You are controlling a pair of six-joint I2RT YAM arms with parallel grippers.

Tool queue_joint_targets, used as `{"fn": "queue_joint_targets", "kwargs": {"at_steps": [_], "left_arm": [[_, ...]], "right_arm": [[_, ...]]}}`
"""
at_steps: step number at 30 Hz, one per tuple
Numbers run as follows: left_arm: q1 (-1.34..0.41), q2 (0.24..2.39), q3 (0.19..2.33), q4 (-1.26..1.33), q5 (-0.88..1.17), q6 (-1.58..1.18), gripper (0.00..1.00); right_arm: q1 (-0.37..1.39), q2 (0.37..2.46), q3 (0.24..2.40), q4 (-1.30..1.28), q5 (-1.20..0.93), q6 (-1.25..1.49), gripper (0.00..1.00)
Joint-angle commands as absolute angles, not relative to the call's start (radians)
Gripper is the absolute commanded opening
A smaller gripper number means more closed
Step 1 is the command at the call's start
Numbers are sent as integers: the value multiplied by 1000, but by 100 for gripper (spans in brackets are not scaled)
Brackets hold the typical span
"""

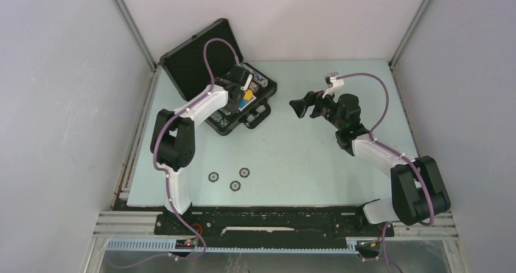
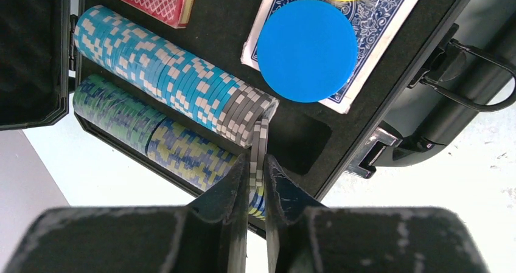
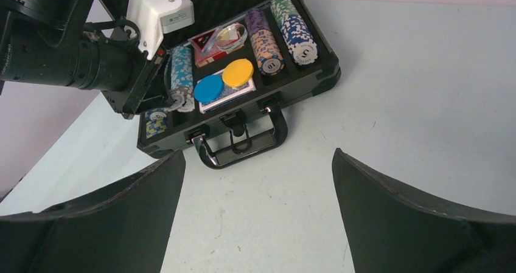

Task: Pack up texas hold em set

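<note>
**Poker set: part packed. Your count, operator.**

**Case:** the briefcase (image 1: pixel 193 59) lies open at the far left of the surface (image 1: pixel 316 163). Its lid is raised and its handle (image 3: pixel 241 144) faces the arms.

**Already stowed:**
- a pale blue chip row (image 2: pixel 152 69)
- a green and blue row (image 2: pixel 146 136) beside it
- two more rows (image 3: pixel 268 42) at the other side of the case
- a blue-backed deck (image 2: pixel 389 33) with a blue disc (image 2: pixel 307 50) and a yellow disc (image 3: pixel 238 72) lying on it
- a red-backed deck (image 2: pixel 155 2)

**In hand:** your left gripper (image 2: pixel 257 163) is over the case. Its fingers are nearly together, pinching two grey chips (image 2: pixel 260 136) on edge at the grey end of the pale blue row. It looks to be at the point of seating the chips.

**Idle:** your right gripper (image 1: pixel 297 107) hovers over the middle of the surface, fingers spread wide and holding nothing.

**Outstanding:** three loose chips (image 1: pixel 235 186) lie on the surface near the left arm's base. After those, you have the lid to shut.

**Not readable:**
- The loose chips are too small for you to tell colour or markings.
- From above, the left arm covers part of the case.
- You cannot tell whether the row has room left.
</note>
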State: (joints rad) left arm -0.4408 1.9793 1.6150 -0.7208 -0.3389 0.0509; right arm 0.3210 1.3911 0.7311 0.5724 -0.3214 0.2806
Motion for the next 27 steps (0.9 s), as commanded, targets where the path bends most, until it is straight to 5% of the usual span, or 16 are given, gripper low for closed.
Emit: {"fn": "queue_joint_targets", "kwargs": {"at_steps": [1,22,27], "left_arm": [[-427,1993,1672,-695,-368,38,18],[-417,1969,1671,-696,-372,20,41],[-426,1863,1671,-726,-364,-30,56]], "right_arm": [[307,1405,735,644,-370,319,100],[260,1441,734,707,-477,409,100],[237,1443,735,698,-463,446,100]]}}
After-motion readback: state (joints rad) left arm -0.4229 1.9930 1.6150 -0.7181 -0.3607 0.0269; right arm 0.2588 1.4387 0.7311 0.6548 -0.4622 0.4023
